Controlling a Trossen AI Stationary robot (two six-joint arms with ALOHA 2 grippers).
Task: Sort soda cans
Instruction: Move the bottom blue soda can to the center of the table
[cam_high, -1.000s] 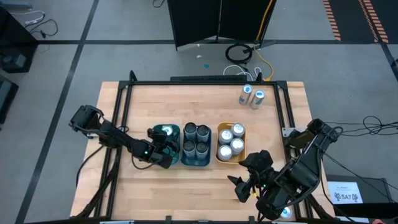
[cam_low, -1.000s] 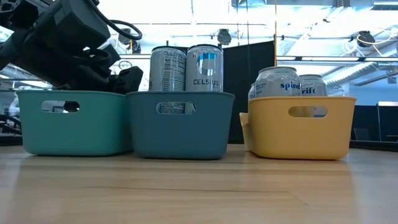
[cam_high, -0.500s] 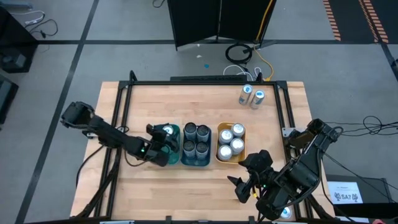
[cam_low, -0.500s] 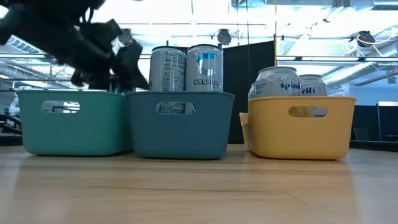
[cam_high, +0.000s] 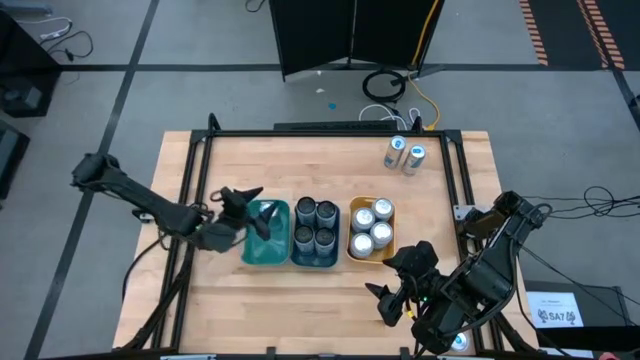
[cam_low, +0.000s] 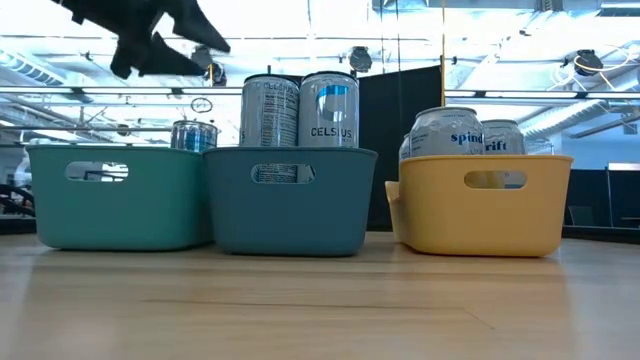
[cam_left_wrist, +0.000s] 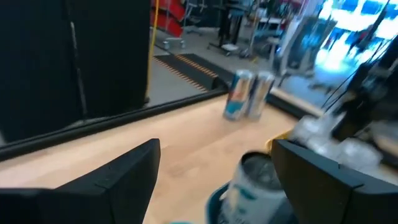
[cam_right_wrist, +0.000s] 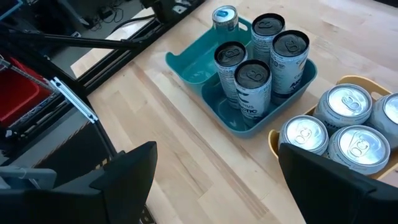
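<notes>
Three trays stand side by side mid-table: a teal tray (cam_high: 258, 245), a darker teal tray (cam_high: 315, 262) and a yellow-orange tray (cam_high: 356, 247). One silver soda can (cam_high: 267, 210) stands upright on its base in the teal tray's far part; its top (cam_low: 193, 134) shows above the rim. Several dark-topped cans (cam_right_wrist: 252, 74) fill the darker tray, and several silver cans (cam_right_wrist: 348, 140) the yellow one. My left gripper (cam_high: 244, 208) hangs open and empty above the teal tray's left side. My right gripper (cam_high: 385, 300) waits open near the table's front right.
Two more cans with blue markings (cam_high: 405, 154) stand upright on the table near its far right corner. Bare wood lies in front of the trays (cam_low: 320, 300) and along the far side. A black metal frame (cam_high: 200, 150) edges the table.
My left gripper has risen out of the teal tray, its fingers still apart. The silver can stays standing in the tray, now uncovered. My right arm has kept still.
</notes>
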